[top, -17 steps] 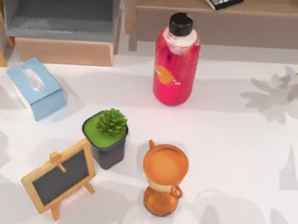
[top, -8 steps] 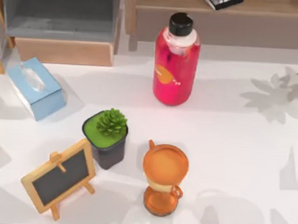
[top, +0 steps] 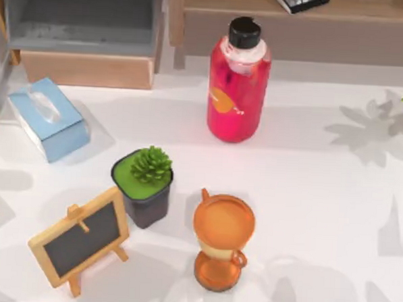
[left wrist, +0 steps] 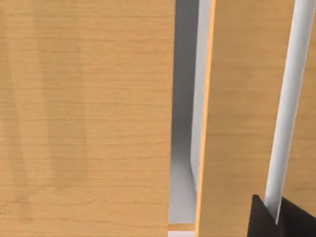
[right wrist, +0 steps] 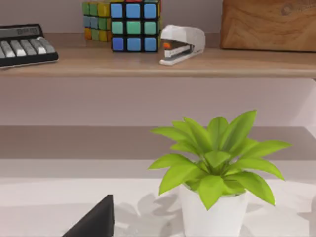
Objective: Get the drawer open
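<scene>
The left gripper (left wrist: 277, 219) sits close against light-wood panels beside a white bar (left wrist: 288, 106); I cannot tell how its fingers are set; the right gripper (right wrist: 94, 223) idles near a potted plant (right wrist: 217, 170), its fingers' state likewise untellable. The drawer (top: 82, 33) lies at the table's far left, already drawn out, grey floor exposed behind its plain light-wood front; any further pull should, I judge, run straight outward, clear of the tissue box (top: 49, 118).
</scene>
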Robot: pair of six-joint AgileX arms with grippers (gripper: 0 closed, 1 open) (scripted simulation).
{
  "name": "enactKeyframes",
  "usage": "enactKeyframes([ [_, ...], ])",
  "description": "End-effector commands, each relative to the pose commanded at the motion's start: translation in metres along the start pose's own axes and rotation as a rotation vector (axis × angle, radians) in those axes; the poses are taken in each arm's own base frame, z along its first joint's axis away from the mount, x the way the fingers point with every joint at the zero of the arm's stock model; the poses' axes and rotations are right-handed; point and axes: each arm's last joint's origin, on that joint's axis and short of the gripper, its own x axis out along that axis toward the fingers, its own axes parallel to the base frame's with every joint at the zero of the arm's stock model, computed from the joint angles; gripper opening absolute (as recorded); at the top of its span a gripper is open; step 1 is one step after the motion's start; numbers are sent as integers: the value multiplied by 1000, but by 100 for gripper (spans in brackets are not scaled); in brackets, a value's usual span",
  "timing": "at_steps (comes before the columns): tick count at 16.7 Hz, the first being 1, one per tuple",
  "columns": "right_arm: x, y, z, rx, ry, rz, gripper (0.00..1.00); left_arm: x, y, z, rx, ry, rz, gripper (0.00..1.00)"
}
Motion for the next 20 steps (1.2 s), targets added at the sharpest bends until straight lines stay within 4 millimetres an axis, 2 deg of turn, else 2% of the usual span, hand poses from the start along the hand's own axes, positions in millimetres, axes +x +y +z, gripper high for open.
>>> enactKeyframes([
  [3, 0, 0, 0, 0, 0, 0, 100, -3, -1, 1, -1, -8, -2, 0],
  [10, 0, 0, 0, 0, 0, 0, 100, -60, -2, 1, 1, -5, -1, 0],
  [14, 0, 0, 0, 0, 0, 0, 100, -62, -2, 1, 0, -4, -2, 0],
  [20, 0, 0, 0, 0, 0, 0, 100, -62, -2, 1, 0, -4, -2, 45],
])
